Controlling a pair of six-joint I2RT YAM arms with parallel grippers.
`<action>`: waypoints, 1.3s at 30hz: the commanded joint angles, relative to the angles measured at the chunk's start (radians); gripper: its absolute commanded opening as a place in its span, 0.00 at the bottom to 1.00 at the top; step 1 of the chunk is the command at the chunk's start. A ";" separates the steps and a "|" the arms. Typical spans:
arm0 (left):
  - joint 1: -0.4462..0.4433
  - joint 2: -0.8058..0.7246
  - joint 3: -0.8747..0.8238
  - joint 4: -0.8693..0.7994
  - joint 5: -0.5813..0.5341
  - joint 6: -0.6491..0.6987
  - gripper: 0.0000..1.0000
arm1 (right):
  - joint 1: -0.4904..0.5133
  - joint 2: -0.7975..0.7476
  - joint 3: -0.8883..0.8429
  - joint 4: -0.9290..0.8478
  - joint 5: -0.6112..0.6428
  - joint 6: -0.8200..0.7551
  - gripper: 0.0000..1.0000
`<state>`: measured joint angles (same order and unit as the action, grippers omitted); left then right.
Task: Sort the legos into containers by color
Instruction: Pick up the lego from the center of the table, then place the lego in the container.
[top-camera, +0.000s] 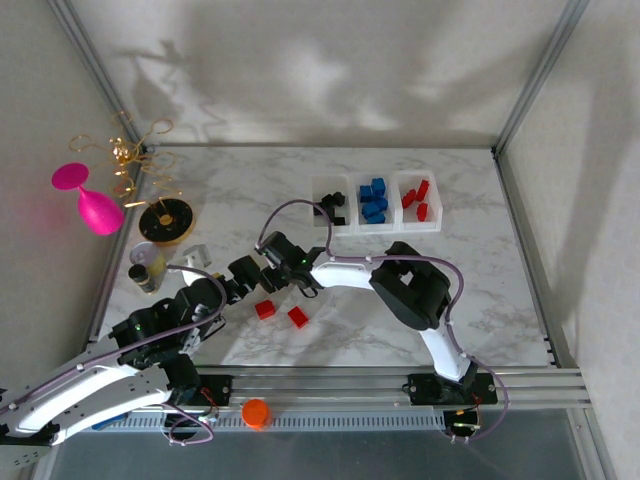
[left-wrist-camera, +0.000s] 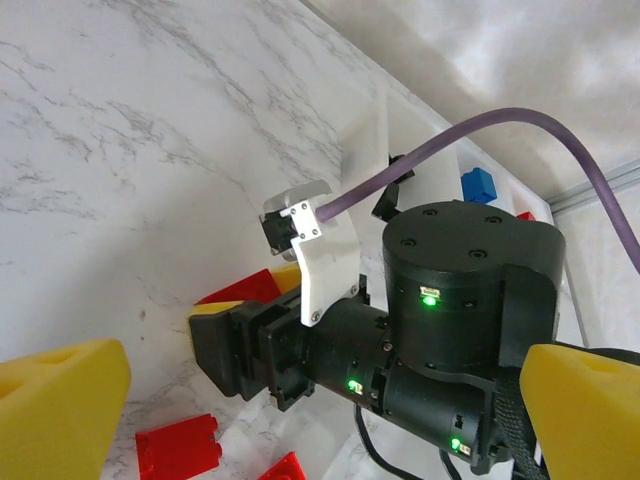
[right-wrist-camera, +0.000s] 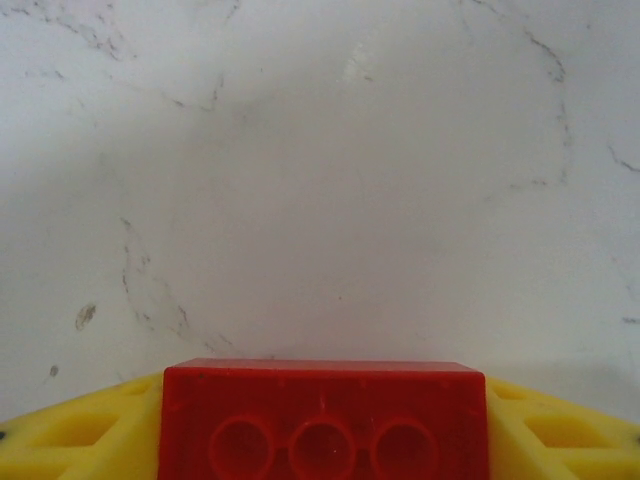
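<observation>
My right gripper (right-wrist-camera: 320, 445) is shut on an oblong red brick (right-wrist-camera: 320, 405), held low over bare marble. From above, the right gripper (top-camera: 273, 246) reaches left across the table's middle. My left gripper (top-camera: 246, 272) is just to the left of it, open, and its yellow fingers (left-wrist-camera: 55, 400) stand wide either side of the right wrist. The held red brick (left-wrist-camera: 243, 289) peeks out between the right gripper's pads. Two loose red bricks (top-camera: 265, 309) (top-camera: 298, 317) lie near the front. The three joined bins (top-camera: 352, 226) hold black bricks (top-camera: 331, 205), blue bricks (top-camera: 373, 200) and red bricks (top-camera: 417, 198).
At the left edge stand a pink goblet (top-camera: 88, 202), a gold wire ornament (top-camera: 130, 150), a black disc (top-camera: 165, 220) and a small cup (top-camera: 146, 258). A round orange cap (top-camera: 256, 412) sits on the front rail. The right arm's purple cable (left-wrist-camera: 470, 135) loops overhead.
</observation>
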<state>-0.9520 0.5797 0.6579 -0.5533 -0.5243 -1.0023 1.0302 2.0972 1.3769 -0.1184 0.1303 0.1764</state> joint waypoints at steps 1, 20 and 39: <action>0.007 0.005 0.021 -0.044 -0.034 -0.046 1.00 | -0.004 -0.082 -0.040 -0.009 0.016 0.038 0.59; 0.010 0.233 0.094 0.110 0.050 0.081 1.00 | -0.477 -0.519 -0.258 -0.141 0.050 0.184 0.48; 0.013 0.612 0.223 0.338 0.178 0.200 1.00 | -0.823 -0.206 0.042 -0.151 0.172 0.192 0.52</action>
<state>-0.9470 1.1694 0.8471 -0.2523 -0.3664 -0.8234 0.2092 1.8462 1.3376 -0.2535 0.2611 0.3542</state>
